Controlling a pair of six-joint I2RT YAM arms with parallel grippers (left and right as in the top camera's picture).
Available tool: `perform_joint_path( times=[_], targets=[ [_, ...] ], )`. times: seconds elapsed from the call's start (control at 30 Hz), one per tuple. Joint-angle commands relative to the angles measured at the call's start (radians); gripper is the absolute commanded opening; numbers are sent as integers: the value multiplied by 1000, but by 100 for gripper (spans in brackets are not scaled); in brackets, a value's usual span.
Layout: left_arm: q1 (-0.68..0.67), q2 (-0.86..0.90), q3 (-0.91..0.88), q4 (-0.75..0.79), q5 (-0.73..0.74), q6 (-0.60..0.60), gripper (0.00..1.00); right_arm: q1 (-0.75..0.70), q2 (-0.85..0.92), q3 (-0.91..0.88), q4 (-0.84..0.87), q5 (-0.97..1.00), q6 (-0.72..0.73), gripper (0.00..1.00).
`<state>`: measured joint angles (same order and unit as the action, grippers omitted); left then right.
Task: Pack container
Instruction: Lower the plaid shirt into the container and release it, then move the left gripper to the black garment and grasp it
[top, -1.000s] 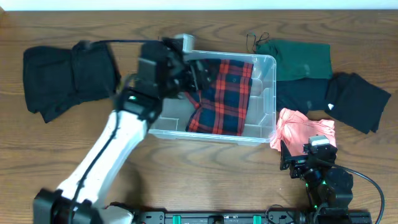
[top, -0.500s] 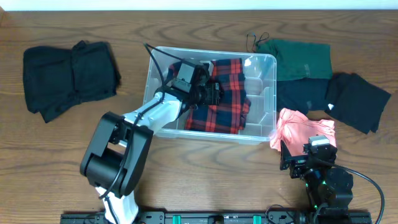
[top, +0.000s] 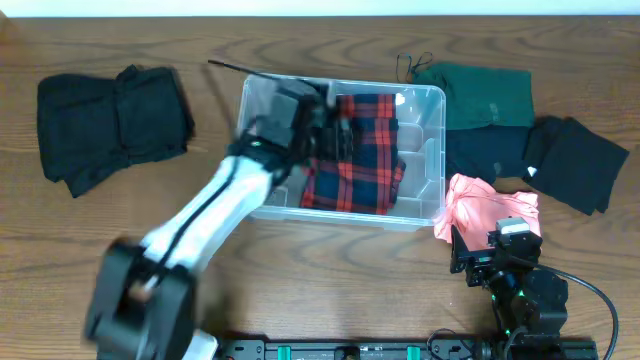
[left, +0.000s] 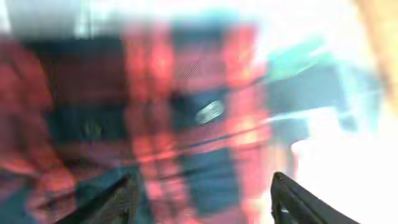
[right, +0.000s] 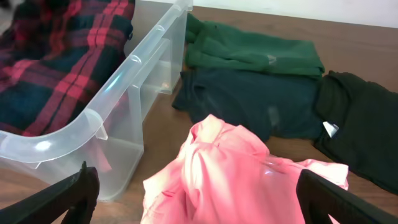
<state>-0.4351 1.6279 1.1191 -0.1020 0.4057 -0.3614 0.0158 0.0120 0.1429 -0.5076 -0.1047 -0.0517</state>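
The container (top: 428, 150) stands in the middle of the table (top: 330, 290), with its long axis running left to right, and a red and blue plaid garment (top: 358, 150) is already laid inside, filling mostly the middle and right part. The left tool (top: 305, 108) is held above the left rear part of the container. In its own wrist view the left tool (left: 202, 202) is much blurred, but the jaws are seen standing wide apart over the plaid cloth and nothing is held between them.

The right tool (right: 199, 196) is parked near the table's front edge with its jaws also spread and empty. The pink garment (right: 230, 168) lies directly before it, touching the container wall (right: 124, 93).

For the next pick, the black garment pile (top: 110, 120) lies well apart to the left of the container, so it is probably better reached by the left arm. The pink, green (top: 485, 95) and dark garments (top: 560, 160) on the right are nearer to the right arm.

Compared with half a second ago, the left arm is swung to a different pose and is smeared by motion, and its tool is shifted a little toward the rear left corner. The plaid garment is left lying in the container. The right arm and the garments outside are not changed.
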Motion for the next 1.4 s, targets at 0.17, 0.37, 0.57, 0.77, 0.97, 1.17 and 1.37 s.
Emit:
perform_joint_path(
  times=[0.17, 0.37, 0.57, 0.77, 0.97, 1.17, 1.37],
  targets=[
    [295, -375, 10, -183, -202, 13, 86, -8, -6, -3, -1, -8, 13, 99],
    [763, -459, 10, -349, -132, -30, 100, -8, -6, -3, -1, -8, 13, 99],
    [1219, -357, 10, -423, 159, -19, 99, -8, -6, -3, -1, -8, 13, 99],
    [1434, -161, 10, -341, 349, 80, 99, -8, -6, -3, -1, -8, 13, 99],
    [1433, 31, 10, -219, 398, 156, 99, -8, -6, -3, -1, -8, 13, 99],
    [1359, 159, 10, -58, 420, 167, 100, -8, -6, -3, -1, -8, 13, 99],
    [1360, 166, 10, 57, 255, 172, 98, -8, -6, -3, -1, -8, 13, 99]
  ],
)
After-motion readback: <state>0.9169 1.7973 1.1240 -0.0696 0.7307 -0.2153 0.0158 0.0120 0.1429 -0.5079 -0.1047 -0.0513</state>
